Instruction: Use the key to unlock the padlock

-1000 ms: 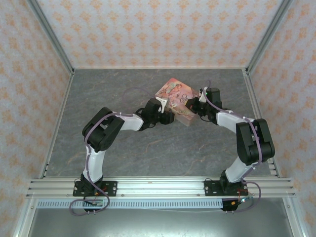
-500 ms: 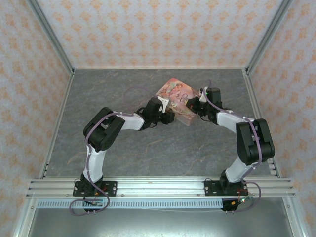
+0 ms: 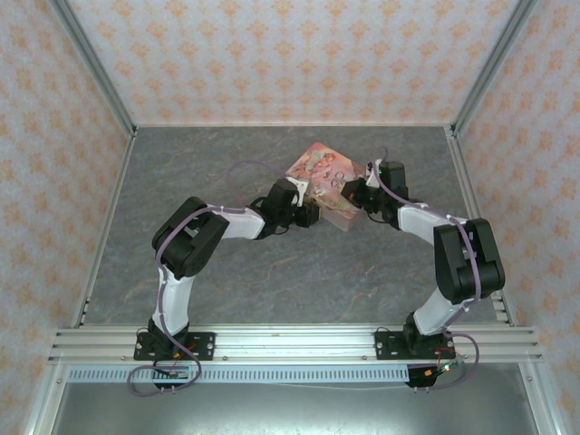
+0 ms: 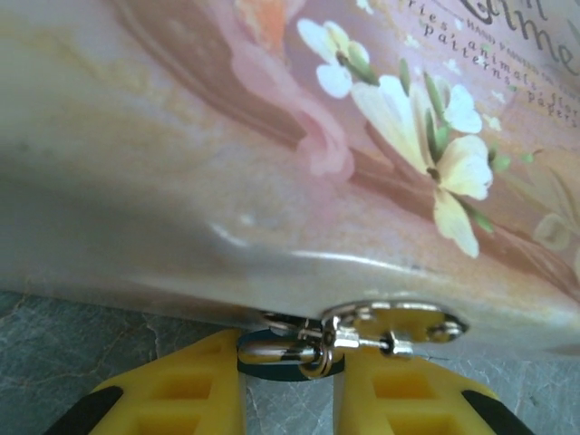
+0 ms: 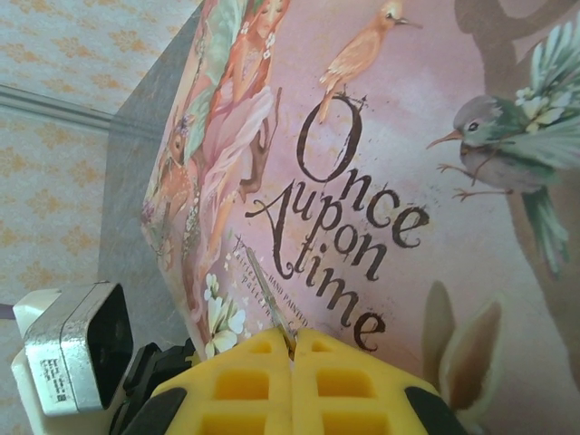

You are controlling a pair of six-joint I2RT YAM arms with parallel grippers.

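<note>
Left gripper (image 4: 288, 367) is pinched on the little teal padlock (image 4: 267, 352) at the pink tin (image 4: 227, 181) front edge. Right gripper (image 5: 292, 349) is squeezed tight on the key (image 5: 268, 301), up over the lid. Both grabbed, I'd say. Inserting and turning aren't done yet.

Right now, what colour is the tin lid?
Tin lid: pink, with birds and flowers; clearest in right wrist view.
</note>
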